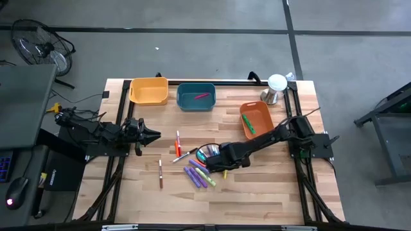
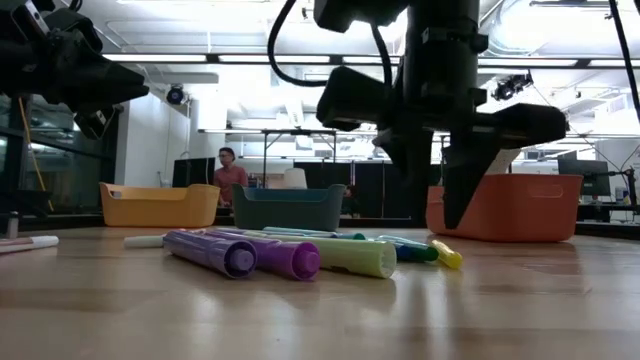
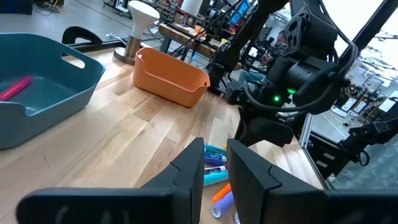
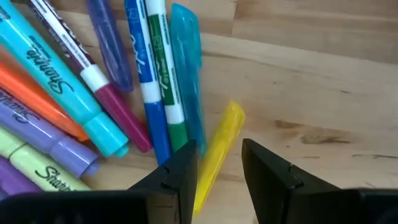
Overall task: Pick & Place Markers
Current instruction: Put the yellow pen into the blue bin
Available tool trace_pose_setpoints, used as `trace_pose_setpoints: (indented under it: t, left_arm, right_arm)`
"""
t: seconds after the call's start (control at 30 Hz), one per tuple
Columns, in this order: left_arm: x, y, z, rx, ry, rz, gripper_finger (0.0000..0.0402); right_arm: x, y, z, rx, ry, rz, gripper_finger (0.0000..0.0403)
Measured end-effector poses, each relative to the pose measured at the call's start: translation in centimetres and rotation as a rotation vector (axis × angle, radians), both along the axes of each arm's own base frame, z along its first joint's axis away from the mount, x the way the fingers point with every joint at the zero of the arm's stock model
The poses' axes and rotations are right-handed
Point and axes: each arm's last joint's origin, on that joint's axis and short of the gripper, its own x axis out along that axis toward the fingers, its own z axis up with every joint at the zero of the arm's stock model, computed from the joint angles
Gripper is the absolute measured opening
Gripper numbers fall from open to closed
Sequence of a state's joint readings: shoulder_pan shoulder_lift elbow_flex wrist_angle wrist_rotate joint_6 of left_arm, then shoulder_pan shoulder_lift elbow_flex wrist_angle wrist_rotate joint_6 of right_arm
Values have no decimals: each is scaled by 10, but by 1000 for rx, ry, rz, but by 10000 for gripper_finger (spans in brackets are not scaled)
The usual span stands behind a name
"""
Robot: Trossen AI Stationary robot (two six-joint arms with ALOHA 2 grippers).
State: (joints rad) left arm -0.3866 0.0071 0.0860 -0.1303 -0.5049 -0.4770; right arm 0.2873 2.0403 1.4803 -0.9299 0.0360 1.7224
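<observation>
Several markers lie in a loose pile [image 1: 200,172] at the table's middle: purple, light green, blue, teal, orange and yellow. An orange-red one [image 1: 178,144], a white one [image 1: 182,156] and a brown one [image 1: 160,173] lie apart to the left. My right gripper [image 4: 219,147] hangs open above the pile's right end, its fingers on either side of the yellow marker [image 4: 222,127]. The low view shows its fingertips [image 2: 462,205] clear of the markers. My left gripper [image 1: 155,135] waits at the table's left, raised, fingers a narrow gap apart and holding nothing.
Three bins stand along the far side: a yellow one [image 1: 149,90], a teal one [image 1: 196,97] holding a pink marker [image 1: 202,96], and an orange one [image 1: 257,120] holding a green marker [image 1: 249,123]. A white-topped metal stand [image 1: 276,88] sits at the far right corner.
</observation>
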Motion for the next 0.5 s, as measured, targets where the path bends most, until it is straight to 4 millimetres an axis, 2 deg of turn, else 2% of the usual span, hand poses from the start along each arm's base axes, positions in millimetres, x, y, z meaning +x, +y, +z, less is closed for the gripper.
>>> trace_pose_setpoints:
  t: [0.27, 0.5]
  left_arm:
    - [0, 0, 0, 0, 0, 0, 67]
    - [0, 0, 0, 0, 0, 0, 67]
  right_arm:
    - [2, -2, -12, -6, 26, -5, 115]
    - [1, -3, -13, -15, 46, -6, 115]
